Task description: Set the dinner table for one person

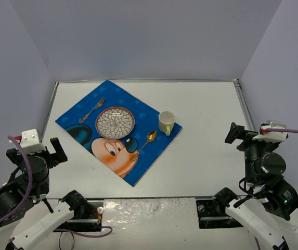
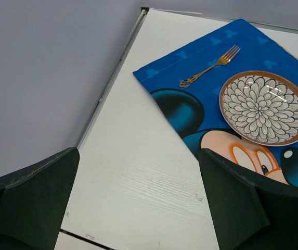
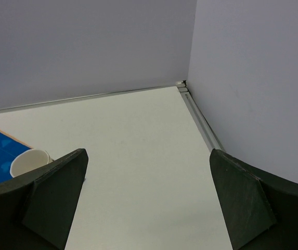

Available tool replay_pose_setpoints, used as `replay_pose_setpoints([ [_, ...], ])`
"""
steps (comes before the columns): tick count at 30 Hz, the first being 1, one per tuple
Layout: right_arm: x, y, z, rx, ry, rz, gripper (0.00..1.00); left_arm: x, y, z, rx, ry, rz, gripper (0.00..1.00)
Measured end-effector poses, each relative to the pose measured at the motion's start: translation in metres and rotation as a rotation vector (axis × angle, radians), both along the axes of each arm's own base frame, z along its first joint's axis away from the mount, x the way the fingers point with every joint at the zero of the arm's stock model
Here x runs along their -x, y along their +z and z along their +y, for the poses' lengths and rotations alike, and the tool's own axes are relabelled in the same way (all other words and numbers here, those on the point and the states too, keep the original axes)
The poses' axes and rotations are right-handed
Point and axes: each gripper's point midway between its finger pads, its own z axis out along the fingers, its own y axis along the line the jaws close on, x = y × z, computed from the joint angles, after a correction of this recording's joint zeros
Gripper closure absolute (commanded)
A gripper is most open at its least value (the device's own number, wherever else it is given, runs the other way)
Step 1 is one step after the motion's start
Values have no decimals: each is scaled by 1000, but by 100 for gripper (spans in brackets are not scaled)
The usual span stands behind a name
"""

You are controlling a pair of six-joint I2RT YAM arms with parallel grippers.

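Hovering open, empty: left gripper [image 1: 56,151], right gripper [image 1: 234,134]. Worktop [image 1: 206,104] spreads ahead of and beneath both; likely rigid, slick, not graspable. Plate [image 1: 115,122] ahead-right of left gripper, likely fragile: take by rim. Cup [image 1: 166,123] ahead-left of right gripper.

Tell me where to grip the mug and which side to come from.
Take the mug by its rim wall, one finger inside and one outside, coming straight down with the right gripper. It stands upright, mouth open upward, at the placemat's right edge. Pick the rim's far right side, away from the spoon; its handle seems to point nearward.
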Motion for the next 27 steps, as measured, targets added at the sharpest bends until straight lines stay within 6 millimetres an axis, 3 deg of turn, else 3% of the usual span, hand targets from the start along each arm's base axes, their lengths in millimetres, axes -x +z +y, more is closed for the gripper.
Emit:
replay_pose_setpoints([
  [6,-1,-4,0,-22,-15,5,0,8,-16,12,8,51,-9,3],
  [14,-4,-6,2,-37,-16,4,0,6,-33,12,-10,75,15,3],
  [27,-14,-10,11,-41,-5,18,0,5,-33,12,-2,80,12,3],
])
